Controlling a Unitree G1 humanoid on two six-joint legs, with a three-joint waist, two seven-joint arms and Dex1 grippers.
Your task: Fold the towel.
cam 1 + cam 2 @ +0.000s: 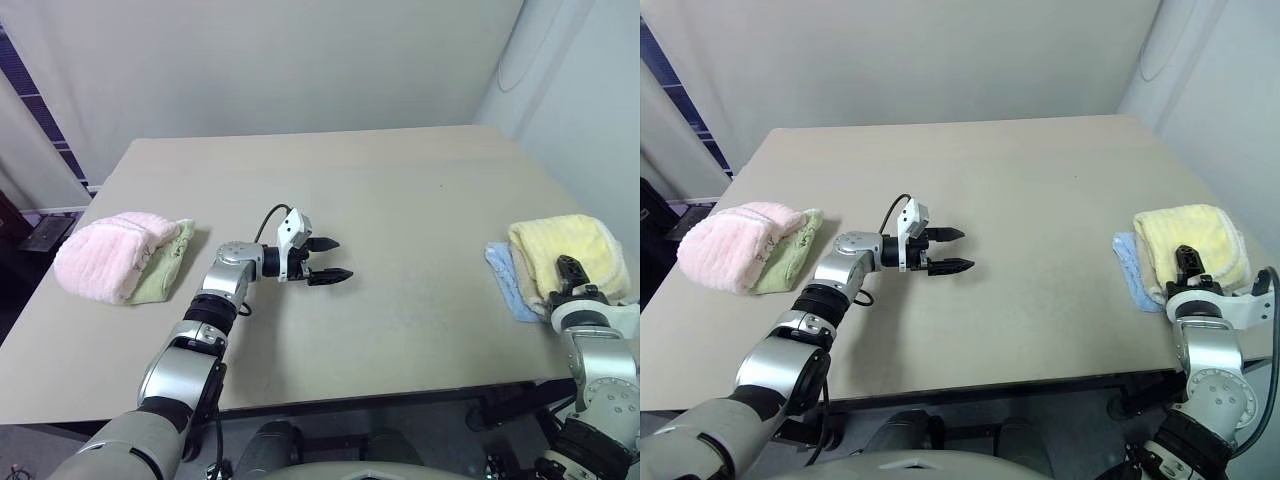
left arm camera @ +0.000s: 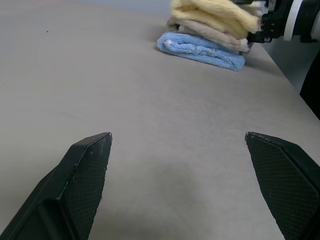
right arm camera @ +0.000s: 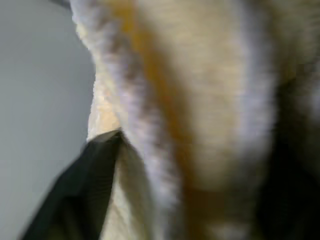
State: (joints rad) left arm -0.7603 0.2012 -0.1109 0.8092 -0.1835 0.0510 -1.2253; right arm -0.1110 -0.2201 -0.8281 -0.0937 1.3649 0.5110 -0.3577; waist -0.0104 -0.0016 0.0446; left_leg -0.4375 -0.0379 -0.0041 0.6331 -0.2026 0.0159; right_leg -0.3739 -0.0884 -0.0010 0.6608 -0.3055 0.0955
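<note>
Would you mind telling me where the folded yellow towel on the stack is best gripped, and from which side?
Probably the yellow towel's near rounded fold, approached level from the table's front edge: it lies topmost on the beige and blue towels, with that fold bulging toward the right gripper.

Looks like a bare test room or lab: one plain beige table (image 1: 380, 180) against blank white walls (image 1: 260, 60), nothing homey around it.

— Item: right gripper (image 1: 1185, 262). What can't you read?
— Its fingertips are buried against the towel (image 1: 1190, 240).
— Item: beige towel (image 2: 210, 32)?
— Under the yellow one; you see its edge only.
</note>
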